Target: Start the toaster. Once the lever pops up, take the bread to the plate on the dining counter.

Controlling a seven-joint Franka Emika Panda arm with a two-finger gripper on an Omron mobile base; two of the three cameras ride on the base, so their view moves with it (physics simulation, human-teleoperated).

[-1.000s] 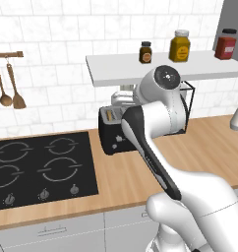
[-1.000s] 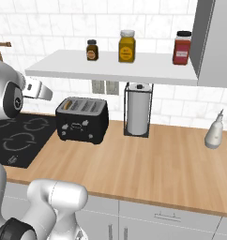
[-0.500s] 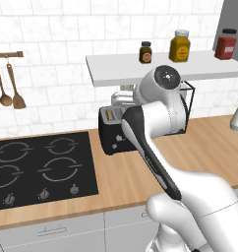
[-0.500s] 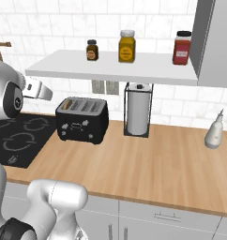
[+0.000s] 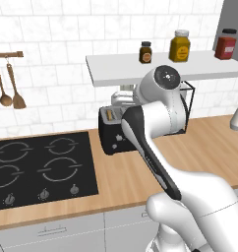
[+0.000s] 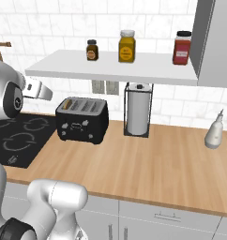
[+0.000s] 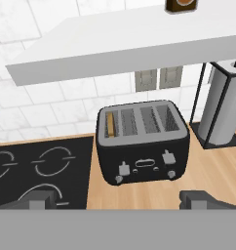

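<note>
Toaster [image 7: 142, 141] between hob [image 7: 37, 168] and paper-towel holder [image 7: 222, 110].

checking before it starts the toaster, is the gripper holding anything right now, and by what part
Nothing is held. The gripper is open and hangs in front of the toaster, apart from it; the bread sits in the leftmost slot.

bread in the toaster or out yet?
In. The bread sits edge-up in the leftmost slot of the toaster, barely above the top.

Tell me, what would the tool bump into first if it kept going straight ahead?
Probably the toaster. The open tool points at its black front, with nothing between them, though how far off it sits is unclear.
</note>
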